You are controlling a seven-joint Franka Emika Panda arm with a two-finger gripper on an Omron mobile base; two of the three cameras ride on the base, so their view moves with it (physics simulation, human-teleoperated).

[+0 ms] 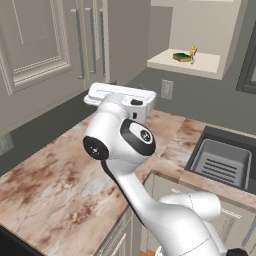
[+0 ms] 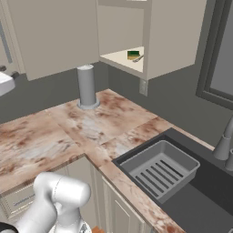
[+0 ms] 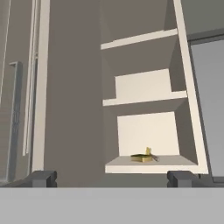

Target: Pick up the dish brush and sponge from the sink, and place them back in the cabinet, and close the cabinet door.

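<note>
Sponge [image 3: 141,158] on cabinet [image 3: 151,167] shelf, well beyond open gripper [image 3: 112,178]

**Colours and patterns across the kitchen**

The sponge [image 2: 133,55] is dark green over yellow, on the pale cream shelf [image 1: 205,64] of the taupe cabinet [image 2: 173,41]. The countertop [image 2: 91,123] is cream marble mottled rust-brown. The sink [image 2: 200,205] is charcoal-black, its ribbed drainer tray [image 2: 159,170] light grey. The fingers [image 3: 43,177] are dark grey.
</note>
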